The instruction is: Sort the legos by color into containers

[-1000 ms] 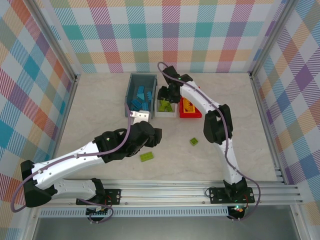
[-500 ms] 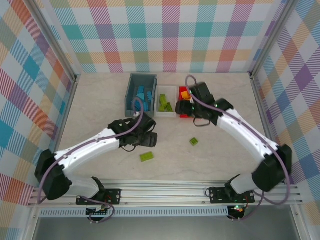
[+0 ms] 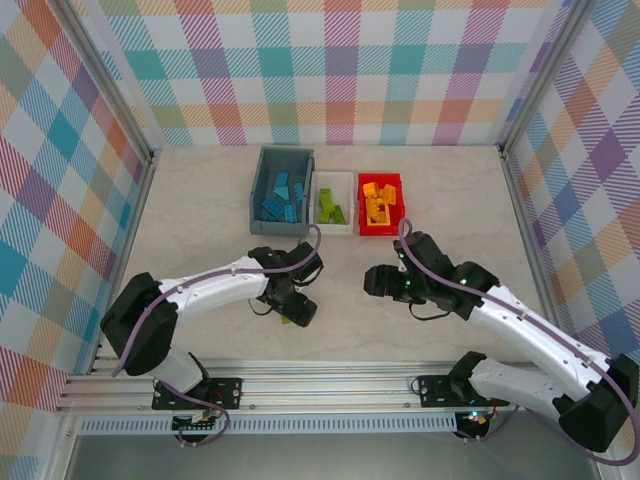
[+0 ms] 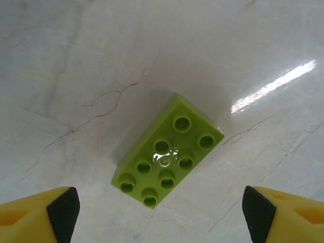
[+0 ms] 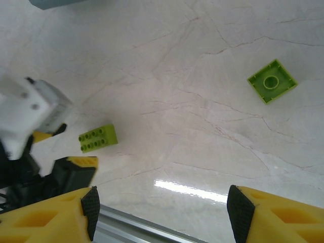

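I log the left gripper (image 4: 161, 212) now down from the bins, fingers spread either side of the lime eight-stud brick (image 4: 167, 152) on the table. The right gripper (image 5: 164, 210) has pulled back too, fingers spread, near the small lime brick (image 5: 272, 81). Both strays belong in the white bin (image 3: 335, 230) beyond.

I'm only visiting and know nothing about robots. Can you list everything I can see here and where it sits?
grey-blue bin: one, grey-blue, far side of the table, leftmost of the row
white bin: one, white, middle of the row
red bin: one, red, right of the row
blue bricks: several, blue, in the grey-blue bin
green bricks: a few, lime green, in the white bin
orange bricks: several, orange, in the red bin
eight-stud brick: one, lime green, loose on the table under the left tool
four-stud brick: one, lime green, loose on the table
table: one, pale marble pattern
left tool: one, yellow and black, open
right tool: one, yellow and black, open
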`<state>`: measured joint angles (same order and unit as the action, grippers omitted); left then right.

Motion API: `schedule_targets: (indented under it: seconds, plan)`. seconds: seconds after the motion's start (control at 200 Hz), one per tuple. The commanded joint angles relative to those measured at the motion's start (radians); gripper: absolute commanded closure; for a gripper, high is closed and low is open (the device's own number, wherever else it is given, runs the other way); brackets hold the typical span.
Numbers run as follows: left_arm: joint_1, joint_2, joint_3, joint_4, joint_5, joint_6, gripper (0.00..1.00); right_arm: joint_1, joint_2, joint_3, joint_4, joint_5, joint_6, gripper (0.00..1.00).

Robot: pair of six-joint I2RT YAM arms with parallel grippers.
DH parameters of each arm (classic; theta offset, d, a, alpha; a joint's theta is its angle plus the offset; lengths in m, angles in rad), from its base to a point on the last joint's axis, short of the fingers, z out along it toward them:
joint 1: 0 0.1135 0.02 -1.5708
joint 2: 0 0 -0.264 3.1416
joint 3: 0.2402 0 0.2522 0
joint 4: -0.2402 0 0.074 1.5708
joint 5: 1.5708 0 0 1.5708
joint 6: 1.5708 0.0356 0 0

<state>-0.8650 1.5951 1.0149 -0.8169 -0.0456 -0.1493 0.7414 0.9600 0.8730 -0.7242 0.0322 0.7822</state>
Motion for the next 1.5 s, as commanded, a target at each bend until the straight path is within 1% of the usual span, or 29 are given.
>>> schedule_targets:
  seconds: [0.0,0.095,0.155,0.19,0.26,0.33,0.505,0.7,0.815,0.925,1.065,1.19,1.295,1.355,1.395,1.5]
  plan:
    - [-0.034,0.075,0.000,0.009,-0.033,0.027,0.16,0.005,-0.007,0.005,-0.014,-0.004,0.032,0.30]
    - [-0.051,0.112,0.000,0.042,-0.060,0.011,0.18,0.006,0.001,0.006,0.001,-0.010,0.039,0.31]
    - [-0.053,0.125,-0.006,0.067,-0.083,-0.002,0.22,0.007,0.007,0.009,0.009,-0.014,0.044,0.31]
    - [-0.054,0.133,-0.005,0.076,-0.094,-0.011,0.27,0.008,0.008,0.010,0.013,-0.016,0.045,0.31]
    - [-0.056,0.141,-0.003,0.096,-0.091,-0.021,0.43,0.007,0.008,0.012,0.012,-0.015,0.042,0.31]
    - [-0.061,0.138,-0.004,0.113,-0.093,-0.036,0.55,0.008,0.010,0.011,0.009,-0.012,0.039,0.31]
    - [-0.066,0.144,-0.004,0.136,-0.083,-0.060,0.70,0.007,0.013,0.000,0.023,-0.013,0.037,0.31]
    - [-0.068,0.155,0.009,0.138,-0.083,-0.074,0.71,0.008,0.018,0.011,0.028,-0.014,0.029,0.32]
    - [-0.068,0.127,0.050,0.107,-0.099,-0.102,0.72,0.009,0.025,0.024,0.033,-0.011,0.014,0.32]
    - [-0.061,0.074,0.165,0.034,-0.124,-0.133,0.72,0.007,0.042,0.042,0.041,0.008,-0.014,0.31]
    - [-0.003,0.078,0.353,-0.020,-0.074,-0.162,0.72,0.007,0.071,0.071,0.096,0.042,-0.058,0.31]
    - [0.070,0.175,0.548,-0.037,-0.034,-0.187,0.73,0.004,0.108,0.111,0.167,0.073,-0.095,0.31]
    - [0.141,0.298,0.721,-0.054,-0.018,-0.211,0.74,-0.004,0.143,0.144,0.279,0.085,-0.153,0.31]
    - [0.190,0.377,0.817,-0.052,0.044,-0.227,0.74,-0.005,0.166,0.168,0.349,0.089,-0.208,0.30]
    - [0.216,0.433,0.887,-0.053,0.083,-0.228,0.74,-0.006,0.186,0.193,0.360,0.104,-0.232,0.30]
    - [0.266,0.592,1.101,-0.087,0.142,-0.231,0.74,-0.008,0.245,0.266,0.372,0.153,-0.297,0.30]
